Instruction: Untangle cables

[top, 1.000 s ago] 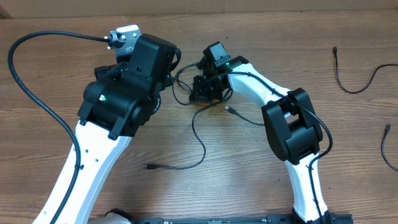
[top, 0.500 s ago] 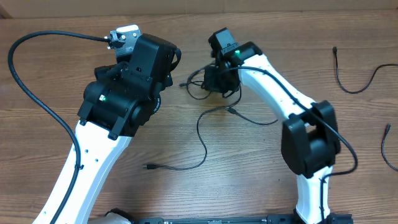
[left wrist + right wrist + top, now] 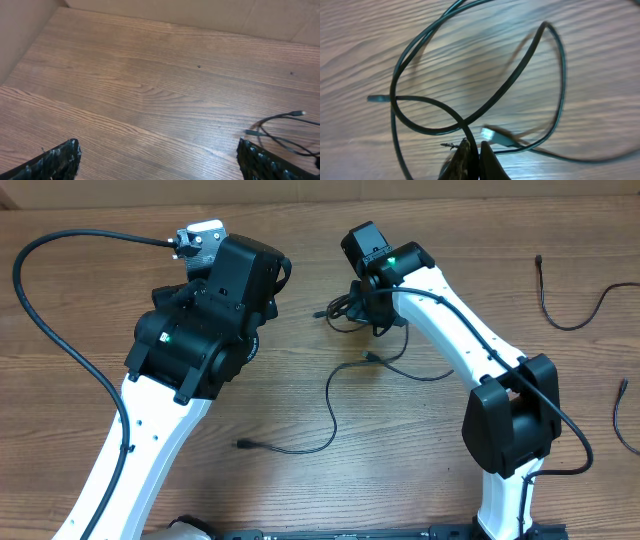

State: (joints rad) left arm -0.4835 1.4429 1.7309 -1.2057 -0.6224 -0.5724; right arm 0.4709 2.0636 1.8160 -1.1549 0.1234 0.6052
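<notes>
A tangle of thin black cables (image 3: 352, 308) hangs from my right gripper (image 3: 366, 308) at the back middle of the table. In the right wrist view that gripper (image 3: 474, 147) is shut on one cable (image 3: 451, 116), with loops (image 3: 520, 70) and a pale plug (image 3: 488, 133) around it. One cord (image 3: 328, 405) trails forward to a plug (image 3: 243, 445); another plug (image 3: 368, 357) lies below the gripper. My left gripper (image 3: 157, 146) is open over bare wood, its fingers (image 3: 62, 159) wide apart, and the cables (image 3: 280, 134) lie to its right. In the overhead view the left arm hides its gripper.
Two separate thin cords lie at the far right, one curved (image 3: 572, 323) and one at the table's edge (image 3: 620, 415). The left arm's thick black cable (image 3: 45, 320) loops over the left side. A cardboard wall (image 3: 200, 15) borders the back.
My right gripper has moved right and toward the back with the cable bundle, dragging the trailing cord after it. The left arm has not moved.
</notes>
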